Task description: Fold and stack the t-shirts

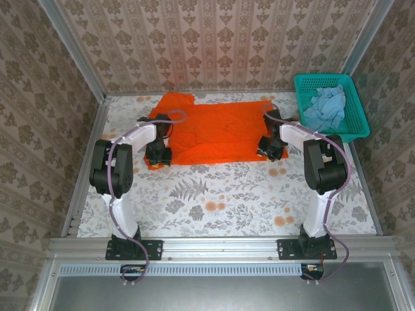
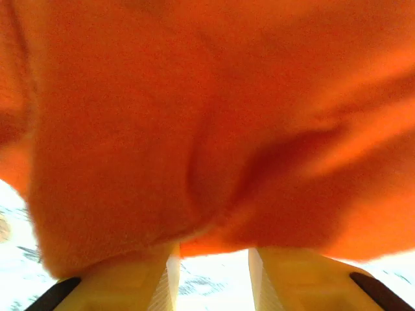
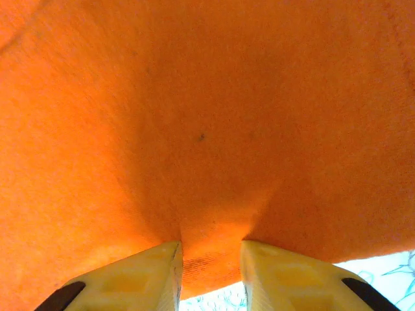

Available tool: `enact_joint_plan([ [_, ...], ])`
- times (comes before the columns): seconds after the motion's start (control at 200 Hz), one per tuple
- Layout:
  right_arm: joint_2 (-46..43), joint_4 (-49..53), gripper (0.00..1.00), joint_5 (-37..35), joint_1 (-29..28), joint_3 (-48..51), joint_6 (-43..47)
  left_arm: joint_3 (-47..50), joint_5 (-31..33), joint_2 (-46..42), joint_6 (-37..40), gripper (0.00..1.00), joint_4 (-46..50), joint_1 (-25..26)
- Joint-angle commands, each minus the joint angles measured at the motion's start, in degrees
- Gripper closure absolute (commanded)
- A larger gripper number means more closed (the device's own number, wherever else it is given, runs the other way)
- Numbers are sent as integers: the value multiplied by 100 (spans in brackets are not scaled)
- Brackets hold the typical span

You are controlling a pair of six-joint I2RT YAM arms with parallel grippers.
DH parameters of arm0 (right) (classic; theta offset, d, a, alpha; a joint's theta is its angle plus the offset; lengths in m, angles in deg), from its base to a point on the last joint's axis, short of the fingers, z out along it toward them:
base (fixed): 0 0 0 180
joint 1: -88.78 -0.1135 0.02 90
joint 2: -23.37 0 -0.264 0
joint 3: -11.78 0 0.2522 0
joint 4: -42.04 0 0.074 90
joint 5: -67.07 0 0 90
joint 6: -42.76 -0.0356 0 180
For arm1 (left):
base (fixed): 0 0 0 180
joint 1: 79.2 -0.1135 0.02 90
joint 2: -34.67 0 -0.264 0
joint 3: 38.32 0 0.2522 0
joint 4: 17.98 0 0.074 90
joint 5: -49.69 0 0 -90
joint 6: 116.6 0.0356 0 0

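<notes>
The orange t-shirt [image 1: 214, 133] lies spread across the far half of the table. My left gripper [image 1: 157, 154] sits at its near left corner, my right gripper [image 1: 271, 148] at its near right corner. In the left wrist view the orange cloth [image 2: 194, 129] drapes over the tips of my left gripper [image 2: 214, 249], bare tablecloth showing between the yellow fingers [image 2: 130, 278]. In the right wrist view the hem of the orange cloth [image 3: 207, 129] lies between the parted fingers of my right gripper [image 3: 211, 249]. The pale blue t-shirt [image 1: 326, 107] lies crumpled in the basket.
A teal mesh basket [image 1: 353, 126] stands at the far right corner of the floral tablecloth [image 1: 220, 201]. Metal rails and patterned walls close in the table on the left, right and back.
</notes>
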Motion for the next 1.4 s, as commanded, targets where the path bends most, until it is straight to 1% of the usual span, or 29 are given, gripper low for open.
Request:
enact_joint_plan([
  [0.0,313,466,68,-168,98,-157,28,-131,594,207,-158,66,-16,-237],
  [0.185,338,575,67,-94,120,-173,37,-217,729,393,-234,66,65,-624],
  [0.31,305,667,66,-82,119,-109,3,-144,750,413,-227,63,100,-890],
  [0.425,192,632,65,-69,130,62,-49,-33,774,324,-196,60,85,-1089],
  [0.56,70,658,63,11,137,263,-125,71,634,191,-262,59,72,-1303],
  [0.71,-183,586,61,138,139,573,-260,131,437,-178,-395,51,100,-1424],
  [0.825,-458,488,56,273,85,747,-400,-12,405,-459,-556,44,229,-1440],
  [0.905,-704,394,54,311,26,784,-469,-170,362,-673,-688,39,288,-1380],
  [0.985,-983,261,53,306,-15,780,-522,-377,328,-857,-763,39,291,-1192],
  [1.06,-1150,148,52,292,-48,728,-578,-606,126,-900,-743,40,252,-905],
  [1.105,-1174,137,53,277,-53,656,-594,-761,-19,-813,-735,41,288,-722],
  [1.195,-1138,117,53,224,-74,519,-592,-1129,-323,-477,-730,48,431,-378],
  [1.3,-908,267,55,96,-56,312,-574,-1306,-472,-131,-753,49,329,-11],
  [1.395,-679,461,58,-62,27,166,-612,-1390,-710,281,-794,53,175,79],
])
